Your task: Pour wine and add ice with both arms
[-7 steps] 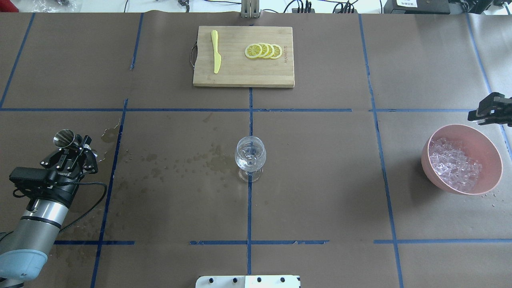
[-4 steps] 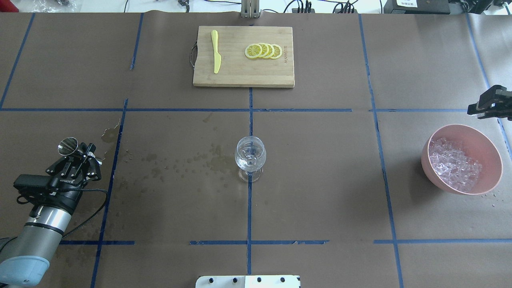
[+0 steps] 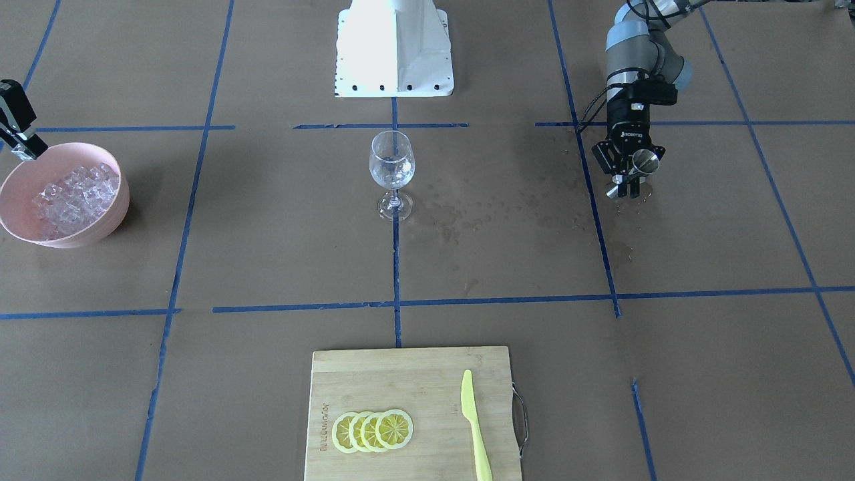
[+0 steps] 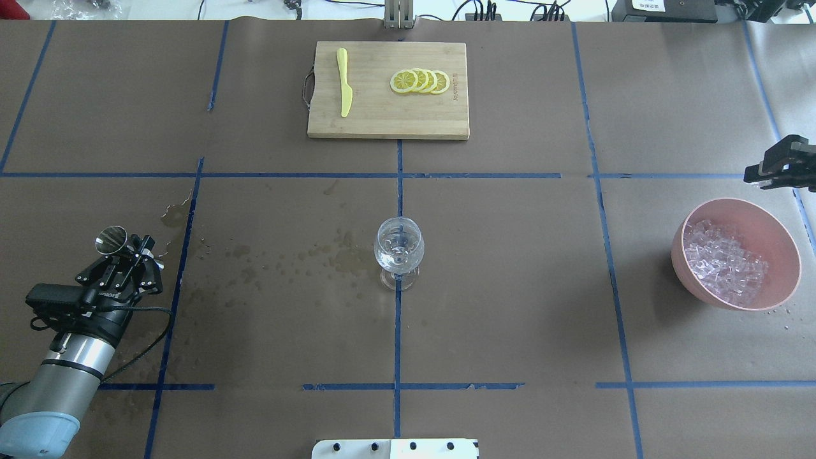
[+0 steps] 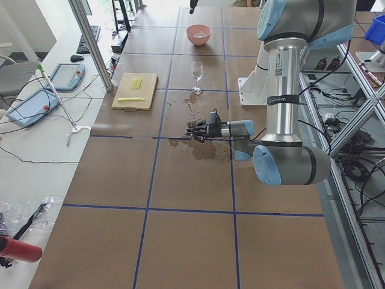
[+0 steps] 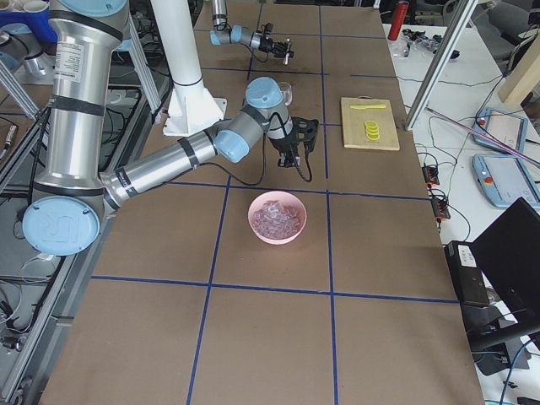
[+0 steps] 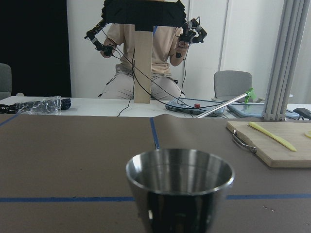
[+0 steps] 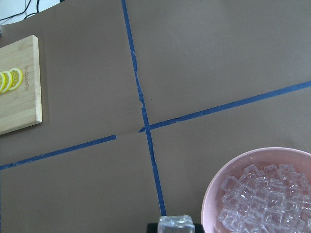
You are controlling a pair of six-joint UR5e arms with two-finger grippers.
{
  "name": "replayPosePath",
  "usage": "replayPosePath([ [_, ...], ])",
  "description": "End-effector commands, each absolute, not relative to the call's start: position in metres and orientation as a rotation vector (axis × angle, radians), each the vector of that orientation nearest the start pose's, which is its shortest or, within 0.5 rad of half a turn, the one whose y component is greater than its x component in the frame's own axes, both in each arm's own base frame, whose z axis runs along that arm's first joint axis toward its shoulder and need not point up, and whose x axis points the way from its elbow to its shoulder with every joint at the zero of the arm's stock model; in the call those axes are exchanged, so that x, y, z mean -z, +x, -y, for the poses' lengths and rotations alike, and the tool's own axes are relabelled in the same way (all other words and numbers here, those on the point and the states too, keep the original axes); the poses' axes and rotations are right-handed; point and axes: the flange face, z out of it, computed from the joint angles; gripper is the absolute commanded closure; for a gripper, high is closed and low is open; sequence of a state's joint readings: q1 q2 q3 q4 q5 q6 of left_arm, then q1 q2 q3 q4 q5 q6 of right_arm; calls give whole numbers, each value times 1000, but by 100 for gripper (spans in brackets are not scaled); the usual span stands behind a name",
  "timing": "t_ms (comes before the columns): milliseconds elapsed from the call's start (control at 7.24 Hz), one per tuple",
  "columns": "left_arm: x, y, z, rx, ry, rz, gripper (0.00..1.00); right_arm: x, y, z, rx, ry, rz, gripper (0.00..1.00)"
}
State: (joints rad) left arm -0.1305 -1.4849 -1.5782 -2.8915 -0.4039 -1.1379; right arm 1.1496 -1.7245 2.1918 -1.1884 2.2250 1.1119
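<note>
Left end effector (image 4: 141, 250) clamps jigger (image 4: 110, 240) | right end effector (image 4: 774, 171) pinches ice cube (image 8: 176, 224) | we flag: jigger is empty, on its way down to table.

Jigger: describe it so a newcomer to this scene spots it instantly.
On the brown table, go to the robot's left arm, away from the central wine glass. The jigger sits in the left gripper: a small shiny steel cup, the only metal vessel there.

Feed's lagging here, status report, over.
Left gripper shut on small steel double-cone jigger, far from clear stemmed glass. Right gripper shut on clear ice cube beside pink bowl. Nothing blocks the glass.
</note>
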Motion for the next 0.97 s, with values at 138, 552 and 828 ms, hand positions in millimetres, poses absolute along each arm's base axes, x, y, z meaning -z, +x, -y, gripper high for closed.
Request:
replayPosePath([
  [138,-545,395,278,476,1242,-751,100,-379,-102,404,-347,169,1019,100],
  [552,-548,400,277,460,1231,-752,86,-378,-102,404,-346,172,1020,100],
  [828,-548,401,277,459,1230,-753,80,-378,-102,404,-346,172,1020,100],
])
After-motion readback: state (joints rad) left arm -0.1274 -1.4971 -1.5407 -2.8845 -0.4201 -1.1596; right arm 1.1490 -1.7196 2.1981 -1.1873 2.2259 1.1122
